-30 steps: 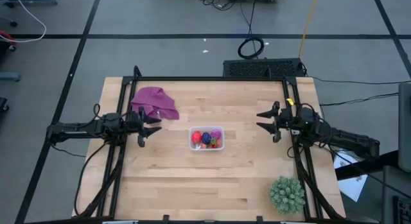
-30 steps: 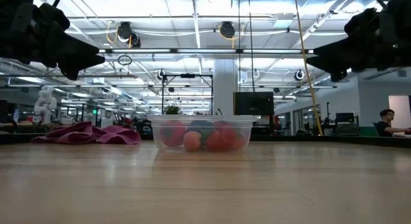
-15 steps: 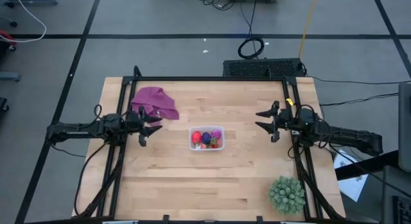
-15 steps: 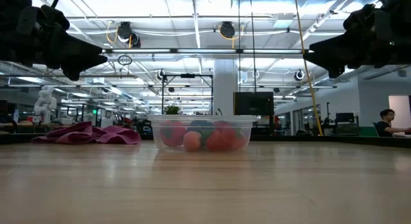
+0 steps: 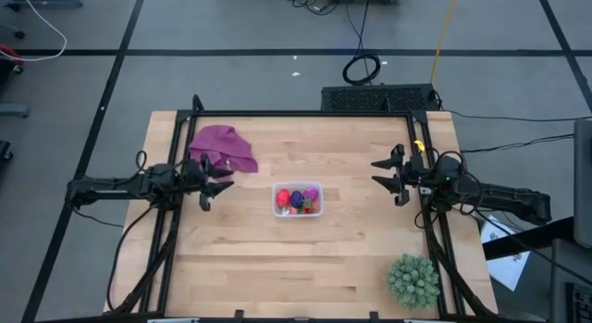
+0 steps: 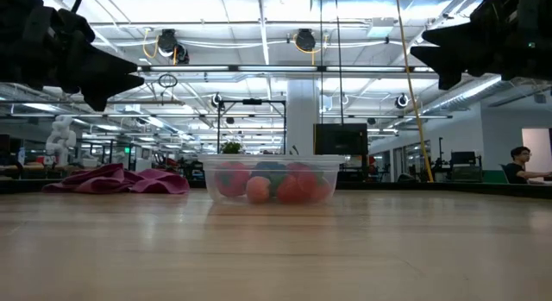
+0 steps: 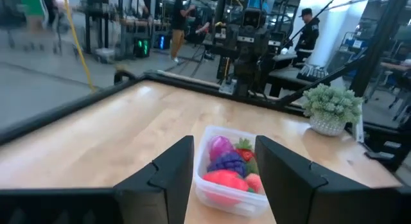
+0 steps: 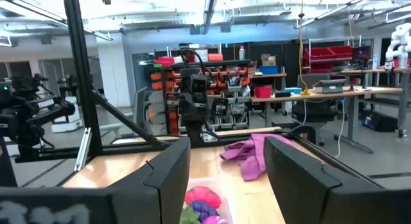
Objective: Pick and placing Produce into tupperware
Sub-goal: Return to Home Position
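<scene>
The clear tupperware (image 5: pixel 297 200) stands on its base at the table's middle, also seen low (image 6: pixel 272 179) and past my left fingers (image 7: pixel 230 174). The produce (image 5: pixel 298 199) lies inside it: red, magenta, dark blue-purple and strawberry-like pieces (image 7: pixel 228 165). My left gripper (image 5: pixel 219 183) hovers open to the tub's left, above the table. My right gripper (image 5: pixel 383 174) hovers open to the tub's right, raised well above the table (image 6: pixel 435 53). Both grippers point at the tub and hold nothing.
A purple cloth (image 5: pixel 223 148) lies crumpled near the table's far left. A green spiky plant (image 5: pixel 413 280) stands at the near right corner. Black frame rails run along the table's left, right and far edges. Bare wood surrounds the tub.
My right gripper has risen and drawn back slightly toward the table's right edge, staying open. My left gripper and the tub with its produce have kept still.
</scene>
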`<state>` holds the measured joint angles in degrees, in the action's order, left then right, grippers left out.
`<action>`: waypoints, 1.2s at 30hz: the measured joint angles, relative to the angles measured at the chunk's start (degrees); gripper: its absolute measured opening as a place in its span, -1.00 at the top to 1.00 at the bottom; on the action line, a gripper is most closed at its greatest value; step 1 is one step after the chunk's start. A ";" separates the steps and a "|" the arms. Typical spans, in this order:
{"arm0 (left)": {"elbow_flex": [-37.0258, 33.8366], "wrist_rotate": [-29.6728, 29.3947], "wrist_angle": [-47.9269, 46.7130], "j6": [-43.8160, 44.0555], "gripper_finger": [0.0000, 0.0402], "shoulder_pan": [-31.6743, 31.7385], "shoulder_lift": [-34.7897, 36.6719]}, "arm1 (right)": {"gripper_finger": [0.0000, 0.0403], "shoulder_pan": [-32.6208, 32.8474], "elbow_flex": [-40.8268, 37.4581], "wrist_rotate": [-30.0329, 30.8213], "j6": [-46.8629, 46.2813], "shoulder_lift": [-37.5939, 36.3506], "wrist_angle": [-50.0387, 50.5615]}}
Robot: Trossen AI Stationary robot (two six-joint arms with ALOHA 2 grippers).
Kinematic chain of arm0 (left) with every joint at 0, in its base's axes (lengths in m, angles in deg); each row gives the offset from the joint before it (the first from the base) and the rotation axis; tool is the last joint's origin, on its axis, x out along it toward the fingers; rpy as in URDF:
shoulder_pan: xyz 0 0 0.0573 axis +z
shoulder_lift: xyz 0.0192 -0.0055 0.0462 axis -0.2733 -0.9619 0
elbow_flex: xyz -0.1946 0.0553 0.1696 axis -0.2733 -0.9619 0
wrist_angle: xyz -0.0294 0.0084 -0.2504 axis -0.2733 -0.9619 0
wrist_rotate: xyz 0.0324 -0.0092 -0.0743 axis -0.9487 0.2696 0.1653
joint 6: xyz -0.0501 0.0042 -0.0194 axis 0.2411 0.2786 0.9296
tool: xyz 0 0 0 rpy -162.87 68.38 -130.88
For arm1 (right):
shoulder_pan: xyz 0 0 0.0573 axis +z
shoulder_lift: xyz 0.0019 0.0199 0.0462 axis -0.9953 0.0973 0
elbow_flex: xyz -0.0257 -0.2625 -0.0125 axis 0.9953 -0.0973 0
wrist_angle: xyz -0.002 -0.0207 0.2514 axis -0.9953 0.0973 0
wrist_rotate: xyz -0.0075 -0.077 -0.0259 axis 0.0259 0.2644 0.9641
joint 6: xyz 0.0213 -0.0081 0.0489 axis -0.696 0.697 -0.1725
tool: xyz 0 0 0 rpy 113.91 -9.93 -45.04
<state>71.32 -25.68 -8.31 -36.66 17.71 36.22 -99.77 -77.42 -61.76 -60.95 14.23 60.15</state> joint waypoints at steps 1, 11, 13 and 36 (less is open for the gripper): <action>0.00 0.10 -0.42 1.52 0.14 0.00 -0.03 | 0.07 0.00 0.00 -0.02 0.13 0.02 0.20; 0.07 0.13 -0.66 10.12 0.14 0.00 0.00 | 0.07 0.00 0.00 -0.02 -8.80 0.04 1.85; 0.07 0.13 -0.64 10.12 0.14 0.00 0.00 | 0.07 0.00 0.00 -0.02 -9.03 0.04 1.89; 0.07 0.11 -0.55 10.25 0.14 0.00 0.00 | 0.07 0.00 0.00 -0.02 -9.10 0.04 1.90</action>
<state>71.38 -25.57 -8.86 -26.41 17.71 36.22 -99.77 -77.42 -61.78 -70.04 14.27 62.05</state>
